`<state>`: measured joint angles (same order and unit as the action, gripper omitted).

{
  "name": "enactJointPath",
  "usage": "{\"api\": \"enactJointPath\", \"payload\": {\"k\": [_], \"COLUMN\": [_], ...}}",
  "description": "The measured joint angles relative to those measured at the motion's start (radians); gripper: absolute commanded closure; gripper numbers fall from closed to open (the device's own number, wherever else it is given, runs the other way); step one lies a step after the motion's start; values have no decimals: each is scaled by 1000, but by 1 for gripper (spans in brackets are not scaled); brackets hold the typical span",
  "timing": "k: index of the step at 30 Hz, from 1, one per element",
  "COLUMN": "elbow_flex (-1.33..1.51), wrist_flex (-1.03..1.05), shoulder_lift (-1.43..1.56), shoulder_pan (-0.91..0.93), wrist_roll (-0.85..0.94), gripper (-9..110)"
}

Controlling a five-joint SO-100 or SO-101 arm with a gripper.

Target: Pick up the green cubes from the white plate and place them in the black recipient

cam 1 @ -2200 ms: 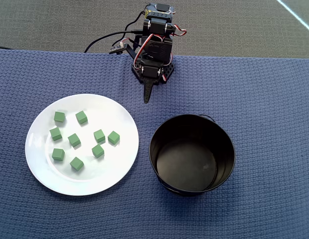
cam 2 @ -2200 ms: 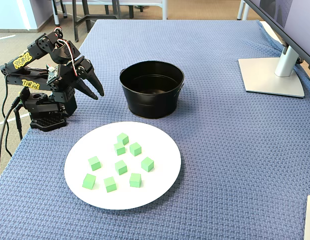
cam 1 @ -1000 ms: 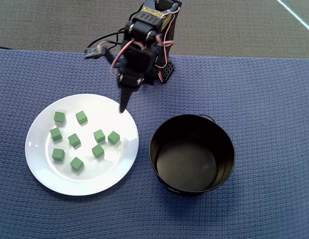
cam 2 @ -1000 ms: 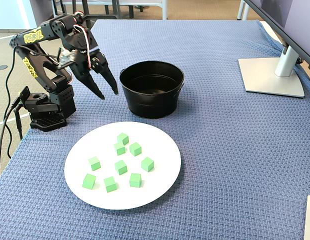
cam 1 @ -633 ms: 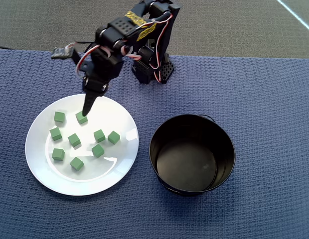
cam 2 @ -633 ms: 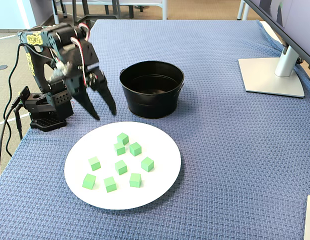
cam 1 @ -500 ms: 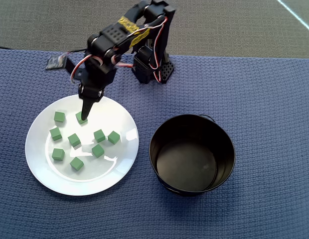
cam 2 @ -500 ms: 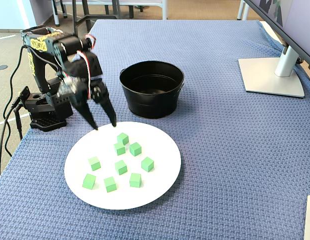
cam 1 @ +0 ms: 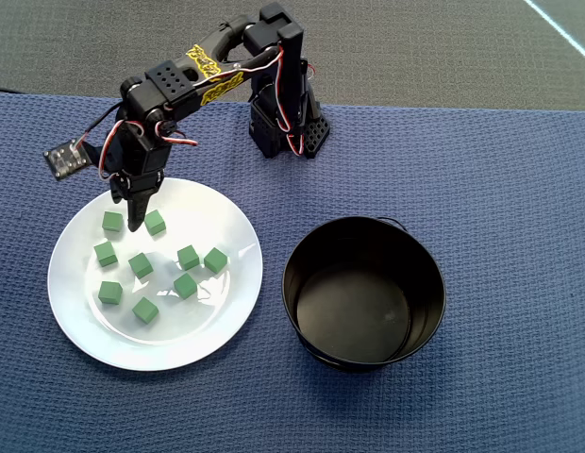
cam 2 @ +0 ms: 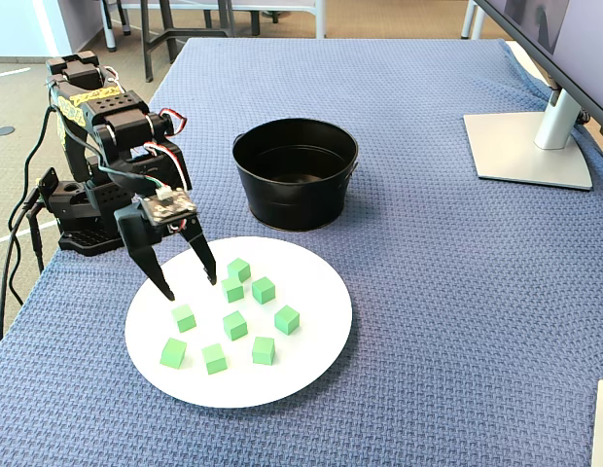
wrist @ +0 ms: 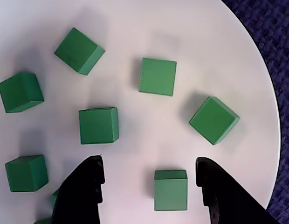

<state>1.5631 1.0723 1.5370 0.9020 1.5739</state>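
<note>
While my tool (cam 2: 186, 285) is hanging wide open and empty over the plate's (cam 1: 231, 222) far left, all visible cubes (cam 1: 188, 257) are lying on it; the pot (cam 1: 363, 359) is sitting empty, right.

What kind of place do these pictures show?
Probably an office or lab desk: a monitor stand sits on the blue cloth, chair legs stand behind, and a small robot arm is set at the edge.

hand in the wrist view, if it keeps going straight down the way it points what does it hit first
Most likely the green cube lying between the open fingers of the hand, or the white plate on either side of it. Depth is hard to judge, so the fingertips could reach the plate first while straddling the cube.
</note>
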Motion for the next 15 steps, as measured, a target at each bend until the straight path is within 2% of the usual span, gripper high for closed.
{"api": "enactJointPath", "payload": {"k": [4, 7, 15], "elbow_flex": [-38, -60, -114], "wrist_flex": [-21, -21, -77], "shoulder_lift": [-75, -126, -242], "shoulder_pan": [-2, -3, -40], "wrist_roll": [37, 32, -149], "gripper": [83, 78, 76]}}
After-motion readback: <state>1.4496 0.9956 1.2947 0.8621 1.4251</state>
